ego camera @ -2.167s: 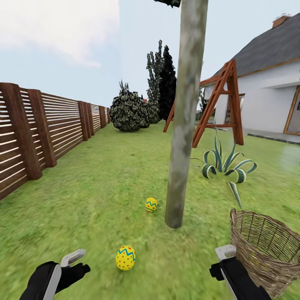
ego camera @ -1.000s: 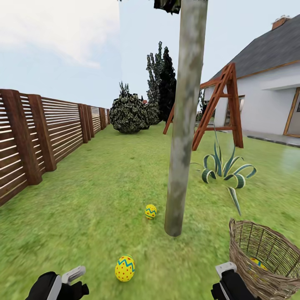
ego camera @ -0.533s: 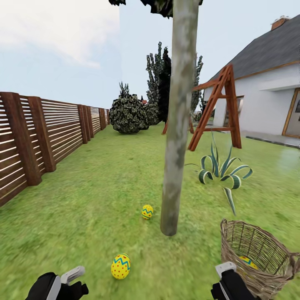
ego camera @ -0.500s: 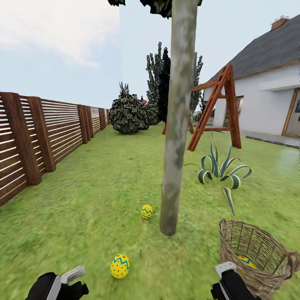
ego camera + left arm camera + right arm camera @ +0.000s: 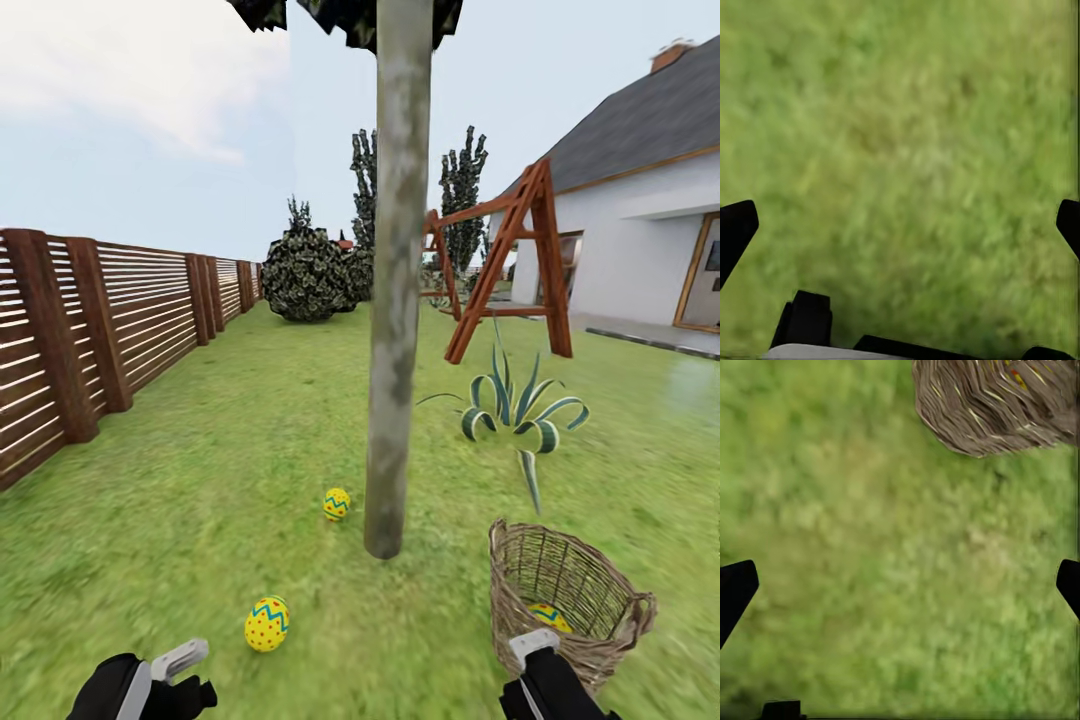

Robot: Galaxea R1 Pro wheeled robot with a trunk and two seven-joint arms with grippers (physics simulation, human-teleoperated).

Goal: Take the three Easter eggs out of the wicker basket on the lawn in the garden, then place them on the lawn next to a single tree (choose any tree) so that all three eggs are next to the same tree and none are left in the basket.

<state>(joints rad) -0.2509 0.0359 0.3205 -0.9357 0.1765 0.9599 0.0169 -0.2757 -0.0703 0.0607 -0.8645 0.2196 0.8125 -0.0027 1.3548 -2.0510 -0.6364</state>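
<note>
- The left gripper (image 5: 900,225) is spread wide over blurred grass, with nothing held between its dark fingertips (image 5: 735,229).
- The right gripper (image 5: 900,585) is likewise spread wide and empty, beside the woven basket (image 5: 990,405).
- One patterned egg (image 5: 549,616) is seen inside the tilted wicker basket (image 5: 520,545).
- Two eggs (image 5: 266,624) (image 5: 336,503) lie on the lawn (image 5: 200,480) near the smooth mottled tree trunk (image 5: 392,300).

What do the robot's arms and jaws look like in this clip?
In the head view, both arms end in matte black housings with rounded shapes. The left gripper carries a light grey, flat bracket-like piece on top; the right gripper has a similar pale grey block at its tip. In the wrist views, the jaws show as dark, tapered tips at the picture edges. No cables or markings are visible.
</note>
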